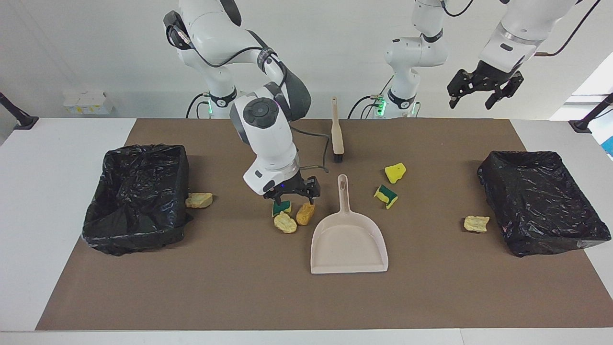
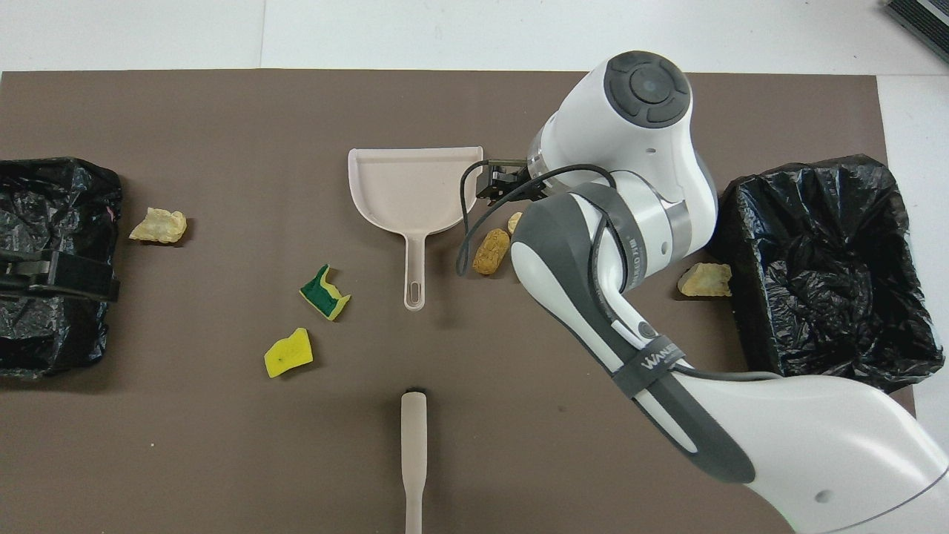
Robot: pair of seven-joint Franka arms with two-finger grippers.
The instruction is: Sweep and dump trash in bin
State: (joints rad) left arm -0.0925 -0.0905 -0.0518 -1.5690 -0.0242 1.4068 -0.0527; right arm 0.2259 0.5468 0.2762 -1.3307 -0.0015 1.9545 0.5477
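Trash here is seven small torn sponge and foam chunks scattered on the brown mat (image 1: 239,287) that covers the worktop. Three lie clustered near the middle of the mat, just beside the dustpan toward the right arm's end: a green-and-yellow sponge chunk (image 1: 281,207), a pale tan foam chunk (image 1: 285,223) and an orange-brown foam chunk (image 1: 305,213). The right gripper (image 1: 293,194) hangs directly over these three with its black fingers spread open and pointing down, the tips well above the green-and-yellow and orange-brown pieces, not touching them. Its white arm reaches in from the robots' edge.

The pale pink plastic dustpan (image 1: 348,239) lies flat at the middle of the mat, handle toward the robots, mouth toward the edge away from them. The beige-handled brush with black bristles (image 1: 336,132) lies near the robots' edge, in line with the dustpan's handle. Toward the left arm's end lie a bright yellow sponge chunk (image 1: 395,172) and a yellow-and-green sponge chunk (image 1: 386,195).

A second pale tan chunk (image 1: 198,200) touches the black-bagged bin (image 1: 136,201) at the right arm's end. A third pale tan chunk (image 1: 476,223) lies just beside the other black-bagged bin (image 1: 541,201) at the left arm's end.

The left gripper (image 1: 481,91) waits high over the left arm's side of the mat, fingers open, holding nothing.
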